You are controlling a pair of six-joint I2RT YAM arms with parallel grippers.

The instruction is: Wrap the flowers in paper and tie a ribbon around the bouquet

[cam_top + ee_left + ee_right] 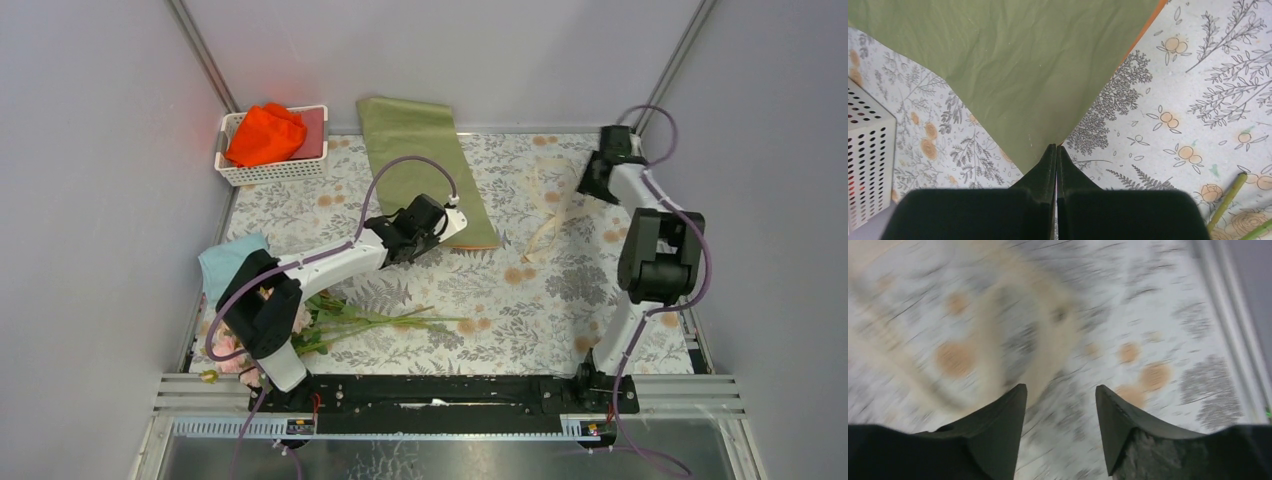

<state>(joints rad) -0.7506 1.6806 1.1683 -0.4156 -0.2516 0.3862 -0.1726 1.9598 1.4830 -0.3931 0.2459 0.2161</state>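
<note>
Step in hand: drawing the paper [1018,65] flat onto the bench [480,290]. The left end effector [1056,149] is clenched on the paper's near corner, olive face up; the sheet's far end appears to ride up the back wall. Pull low and slowly, keeping the pinch on the corner so the thin sheet neither tears nor folds under. The flowers [345,322] lie near-left of the paper, well apart from it; stop the sheet close beside them. The right end effector [1060,390] is released, fingers apart and empty, above the ribbon [548,232], which lies just right of the paper; that view is blurred.
</note>
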